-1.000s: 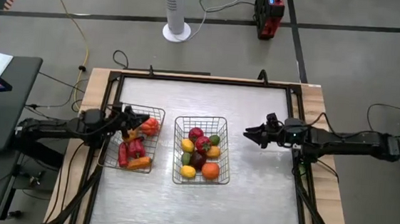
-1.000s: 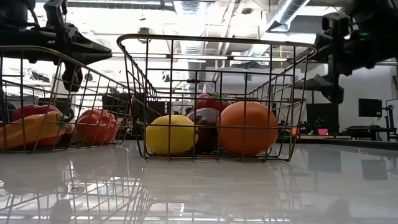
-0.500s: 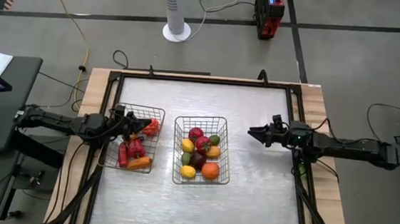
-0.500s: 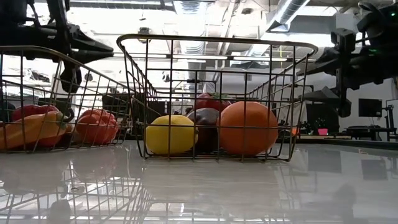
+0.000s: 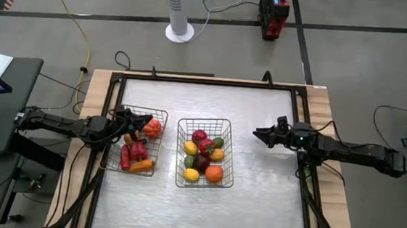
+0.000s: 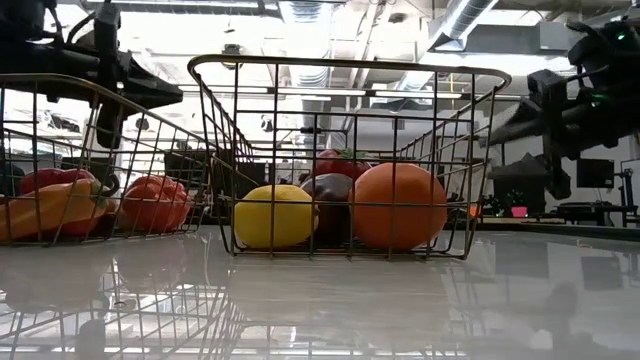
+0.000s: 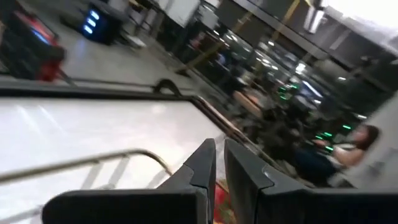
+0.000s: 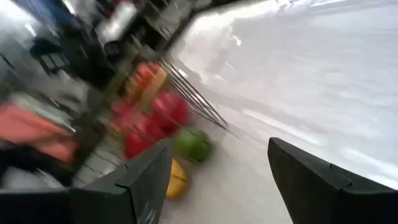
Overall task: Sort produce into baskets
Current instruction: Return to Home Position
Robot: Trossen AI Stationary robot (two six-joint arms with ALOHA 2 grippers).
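Two wire baskets stand on the table. The left basket (image 5: 161,113) holds red and orange produce (image 5: 136,152), long peppers among them. The middle basket (image 5: 227,123) holds round produce: an orange (image 5: 214,174), a yellow piece (image 5: 191,175), red and green ones (image 8: 193,144). My left gripper (image 5: 134,120) is shut and empty above the left basket's far part; its fingers nearly meet in the left wrist view (image 7: 219,155). My right gripper (image 5: 257,136) is open and empty above bare table, right of the middle basket, pointing at it (image 8: 217,180).
A raised frame (image 5: 210,80) runs round the white tabletop. There is bare table in front of and behind the baskets and to the right of the middle one (image 5: 263,184). A fan base (image 5: 179,32) and a red device (image 5: 273,14) stand on the floor beyond.
My right gripper has drawn back a little toward the table's right edge, away from the middle basket, still open. The baskets and produce have not moved.
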